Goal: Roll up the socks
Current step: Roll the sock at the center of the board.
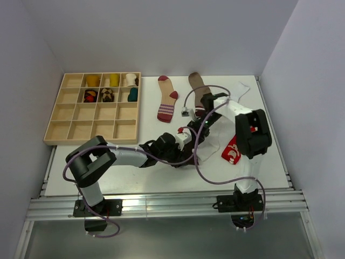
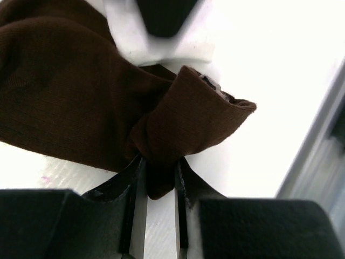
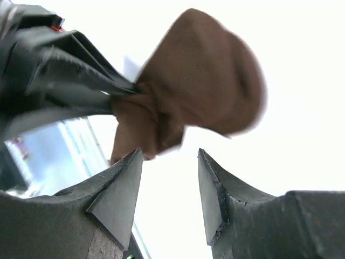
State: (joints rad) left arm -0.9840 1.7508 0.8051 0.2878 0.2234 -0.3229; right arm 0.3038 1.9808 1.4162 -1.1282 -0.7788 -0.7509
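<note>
Left gripper [image 2: 159,163] pinches a bunched fold of the dark brown sock [image 2: 70,91] | right gripper [image 3: 170,157], jaws apart and empty, faces that bunch just ahead of its tips

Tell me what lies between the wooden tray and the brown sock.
A striped-cuff sock with maroon toe and heel lies there, touching neither the wooden tray nor the brown sock; the top view shows it.

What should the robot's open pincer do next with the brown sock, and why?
Probably the right pincer should ease forward and close on the brown sock. Its jaws stand open with the sock just beyond them, while the left pincer pinches a fold of it.
</note>
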